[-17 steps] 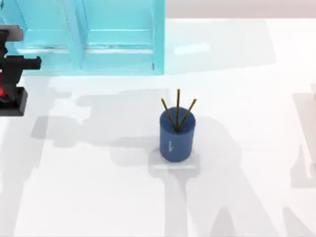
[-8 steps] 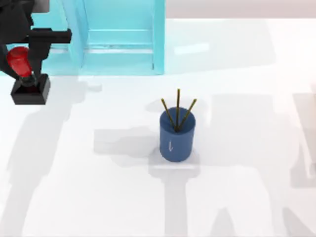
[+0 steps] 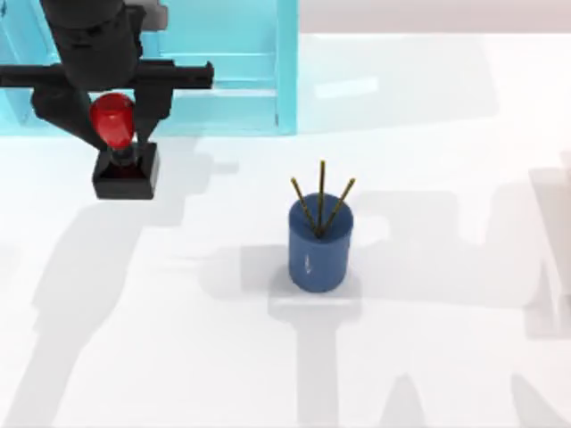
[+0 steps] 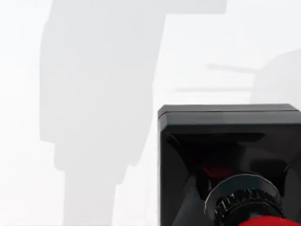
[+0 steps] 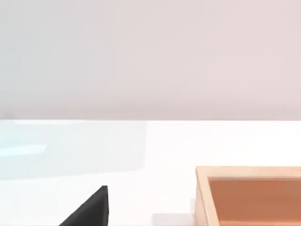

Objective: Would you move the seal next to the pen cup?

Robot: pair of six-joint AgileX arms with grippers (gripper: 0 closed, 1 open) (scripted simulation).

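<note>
While the left hand (image 3: 125, 125) has its two fingers clamped on the sides of the red knob, the seal (image 3: 125, 160) hangs upright with its black block base lowermost — a hold that leaves the base free to be set flat. It sits at the bench's (image 3: 446, 357) far left, in front of a pale blue see-through rack (image 3: 223, 80), well apart from the pen cup (image 3: 318, 248) at mid-bench. I judge the carry unfinished — the bare bench beside the cup looks the likely spot. The right hand's state I cannot tell.
</note>
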